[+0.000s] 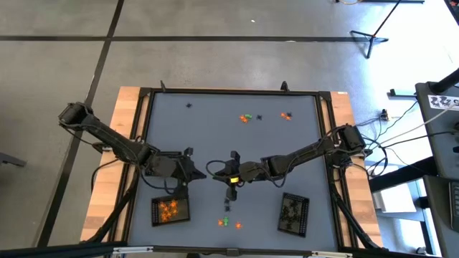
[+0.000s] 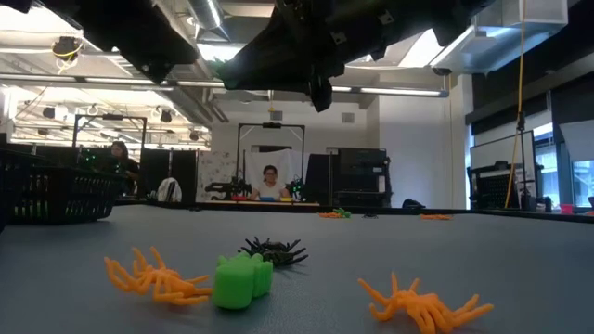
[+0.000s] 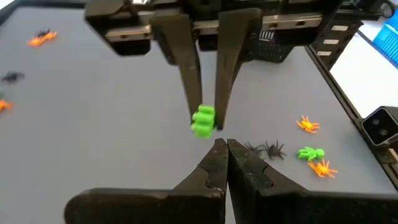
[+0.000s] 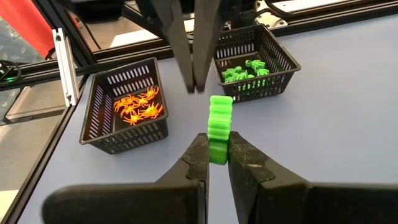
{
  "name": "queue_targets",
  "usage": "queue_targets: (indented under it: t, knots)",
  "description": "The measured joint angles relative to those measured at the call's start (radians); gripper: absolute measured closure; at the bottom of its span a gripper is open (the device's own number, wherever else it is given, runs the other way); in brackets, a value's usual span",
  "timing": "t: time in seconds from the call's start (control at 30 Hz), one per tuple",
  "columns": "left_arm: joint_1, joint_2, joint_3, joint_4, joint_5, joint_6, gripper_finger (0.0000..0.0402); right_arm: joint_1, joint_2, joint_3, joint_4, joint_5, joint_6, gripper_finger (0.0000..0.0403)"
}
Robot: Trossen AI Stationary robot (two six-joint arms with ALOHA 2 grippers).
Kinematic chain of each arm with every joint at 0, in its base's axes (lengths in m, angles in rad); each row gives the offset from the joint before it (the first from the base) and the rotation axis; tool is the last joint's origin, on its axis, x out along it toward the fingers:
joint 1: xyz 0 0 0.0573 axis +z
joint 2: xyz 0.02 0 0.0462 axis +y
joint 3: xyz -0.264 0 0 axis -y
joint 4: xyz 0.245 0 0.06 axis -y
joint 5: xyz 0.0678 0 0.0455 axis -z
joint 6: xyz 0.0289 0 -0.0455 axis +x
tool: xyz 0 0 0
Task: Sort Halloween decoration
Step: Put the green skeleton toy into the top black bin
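Observation:
A bright green trinket (image 4: 220, 115), one of the Halloween decoration pieces, hangs above the table's middle, with my right gripper (image 4: 217, 148) shut on it. My left gripper (image 3: 222, 146) is shut and empty. Its tips point at the trinket (image 3: 203, 121) from the table's left, a little short of it. More decoration lies loose on the table: orange spiders (image 2: 158, 278), a green piece (image 2: 241, 280) and a black spider (image 2: 274, 250) near the front edge, and several pieces (image 1: 247, 117) toward the far edge. My right gripper pinches the green trinket's near end (image 4: 218, 144) between its two fingertips (image 4: 200, 149). The fingers come from the table's right, slanting a little down. The rest of the trinket sticks out beyond the tips, clear of the table.
A black basket of orange spiders (image 4: 127, 109) and one of green pieces (image 4: 252, 68) stand on the table's left side. A third black tray (image 1: 293, 213) holding dark pieces sits near the front right. People (image 2: 270, 181) sit in the room behind the table.

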Motion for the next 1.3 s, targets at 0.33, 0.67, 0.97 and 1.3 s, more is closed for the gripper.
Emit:
queue_targets:
  t: [0.33,0.67,0.97,1.3]
  knots:
    - [0.053,0.044,0.000,0.033,-0.004,0.008,0.0384,0.000,0.000,0.000,-0.001,0.000,0.000,0.0370]
    - [0.066,0.044,0.000,0.060,0.046,0.007,0.0279,0.000,0.000,0.000,-0.005,0.000,0.000,0.0370]
    - [0.058,0.047,0.000,0.116,0.080,0.007,0.0264,0.000,0.000,0.000,-0.005,0.000,0.000,0.0370]
    - [0.060,0.177,-0.001,0.152,-0.006,0.007,0.0264,0.000,0.000,0.000,-0.004,0.001,0.000,0.0370]
